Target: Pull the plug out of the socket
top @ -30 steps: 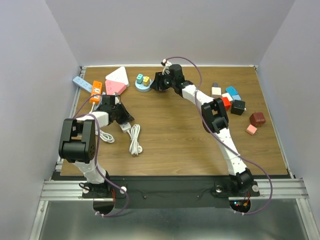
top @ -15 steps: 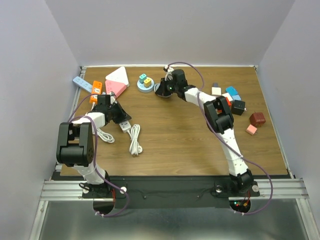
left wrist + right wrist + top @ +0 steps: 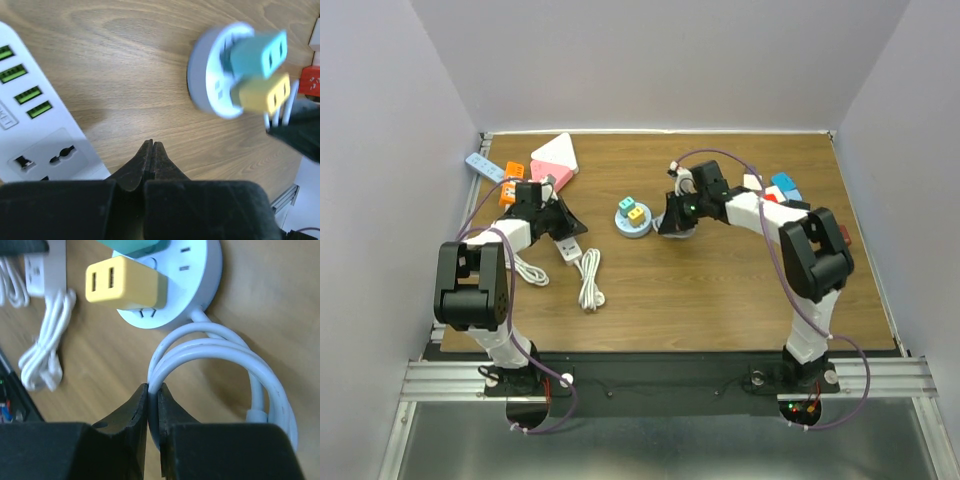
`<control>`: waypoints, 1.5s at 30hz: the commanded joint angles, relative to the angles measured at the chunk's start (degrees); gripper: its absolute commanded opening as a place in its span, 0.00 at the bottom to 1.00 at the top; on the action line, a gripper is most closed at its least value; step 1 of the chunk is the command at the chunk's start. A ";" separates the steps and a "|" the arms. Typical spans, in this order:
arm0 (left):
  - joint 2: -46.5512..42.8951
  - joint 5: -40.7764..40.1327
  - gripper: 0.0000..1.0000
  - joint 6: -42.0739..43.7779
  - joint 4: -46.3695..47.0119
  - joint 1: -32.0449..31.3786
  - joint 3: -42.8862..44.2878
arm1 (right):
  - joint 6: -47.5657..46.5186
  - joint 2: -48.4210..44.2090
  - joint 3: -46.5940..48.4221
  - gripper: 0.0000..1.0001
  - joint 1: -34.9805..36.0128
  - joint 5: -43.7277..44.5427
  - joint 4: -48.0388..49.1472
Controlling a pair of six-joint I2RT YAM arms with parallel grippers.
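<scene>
The round white socket (image 3: 633, 221) lies mid-table with a teal plug (image 3: 626, 204) and a yellow plug (image 3: 637, 213) in it. In the right wrist view the socket (image 3: 200, 270) carries the yellow plug (image 3: 125, 285), and its looped white cord (image 3: 220, 355) runs back into my right gripper (image 3: 153, 390), which is shut on the cord. My right gripper (image 3: 668, 226) sits just right of the socket. My left gripper (image 3: 151, 147) is shut and empty over bare wood, well left of the socket (image 3: 215, 80), beside a white power strip (image 3: 35, 125).
A white power strip (image 3: 568, 250) and a coiled white cable (image 3: 588, 280) lie at the left. Pink and white triangular sockets (image 3: 553, 160), an orange adapter (image 3: 511, 183) and a blue strip (image 3: 483, 167) sit at the back left. Several coloured adapters (image 3: 785, 190) lie at the right.
My right gripper has dragged the round socket by its cord from the back of the table toward the middle. The left arm has barely moved.
</scene>
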 commanded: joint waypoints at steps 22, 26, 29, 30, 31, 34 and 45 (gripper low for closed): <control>-1.82 1.05 0.00 -0.80 3.79 -8.50 -2.01 | 3.57 -28.53 -14.63 0.65 7.02 12.96 -11.10; -2.79 0.69 0.00 -1.67 4.14 -8.77 -3.41 | 0.32 -25.72 -9.87 0.65 9.75 19.37 -15.85; -4.45 0.17 0.00 -2.55 4.58 -8.86 -4.46 | -1.01 -23.09 -7.59 0.67 12.30 26.93 -16.91; -5.15 0.08 0.00 -2.64 4.58 -8.86 -4.56 | -1.27 -21.69 -6.96 0.67 13.00 29.04 -16.91; -5.51 0.08 0.00 -2.73 4.67 -8.86 -4.91 | -1.88 -20.98 -5.83 0.68 13.35 30.19 -16.91; -6.92 -0.27 0.00 -3.43 4.58 -8.86 -5.61 | -2.94 -19.13 -4.24 0.70 14.93 32.22 -16.82; -11.84 -1.50 0.00 -5.37 5.54 -9.03 -9.48 | -3.47 -13.68 -2.39 0.77 20.21 38.64 -14.10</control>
